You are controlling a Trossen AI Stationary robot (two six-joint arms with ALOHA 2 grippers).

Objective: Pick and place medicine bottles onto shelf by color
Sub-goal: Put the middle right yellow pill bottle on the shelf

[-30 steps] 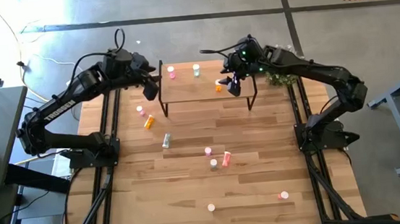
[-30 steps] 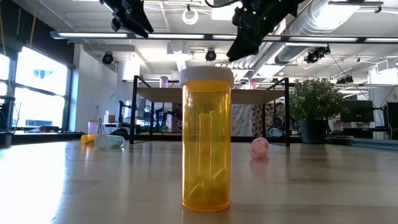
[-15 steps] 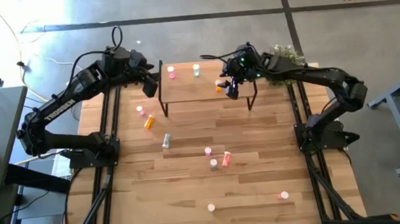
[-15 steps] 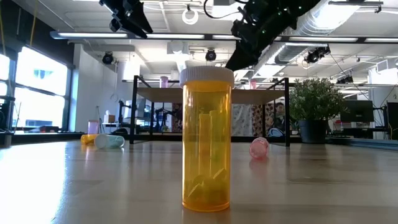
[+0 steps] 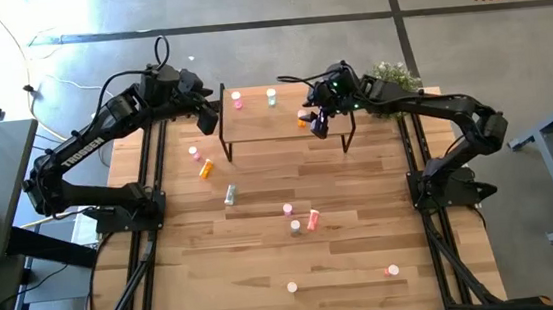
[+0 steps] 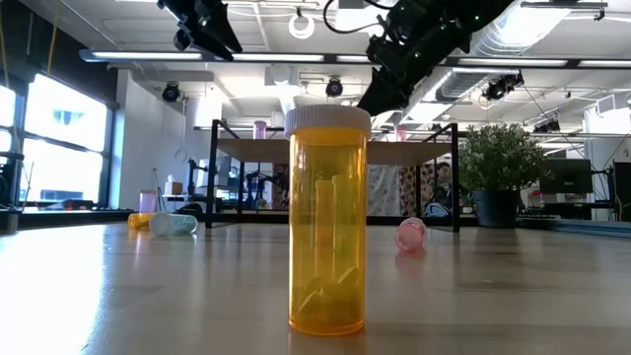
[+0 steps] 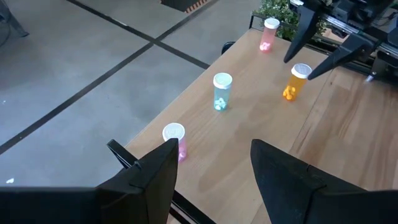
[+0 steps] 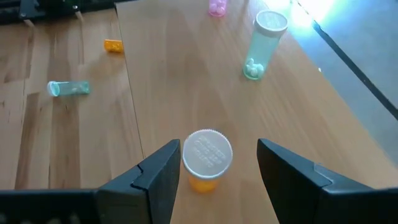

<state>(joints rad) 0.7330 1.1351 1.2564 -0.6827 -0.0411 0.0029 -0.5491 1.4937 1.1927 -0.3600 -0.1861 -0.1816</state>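
The right claw (image 8: 214, 177) hangs wide open around an upright orange bottle (image 8: 206, 159) on the shelf (image 5: 284, 124), not gripping it. The left claw (image 7: 211, 174), open and empty, hovers beside the shelf's pink bottle (image 7: 175, 138).

I see shelf (image 5: 283, 114) on the surface (image 5: 266, 266), holding pink (image 5: 238, 99), green (image 5: 271, 96), orange (image 5: 303, 122) bottles; others scattered on the surface.

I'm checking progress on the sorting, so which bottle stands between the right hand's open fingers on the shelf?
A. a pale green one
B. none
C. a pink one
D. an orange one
D: the right wrist view shows the right hand open around the upright orange bottle on the shelf, without touching it.
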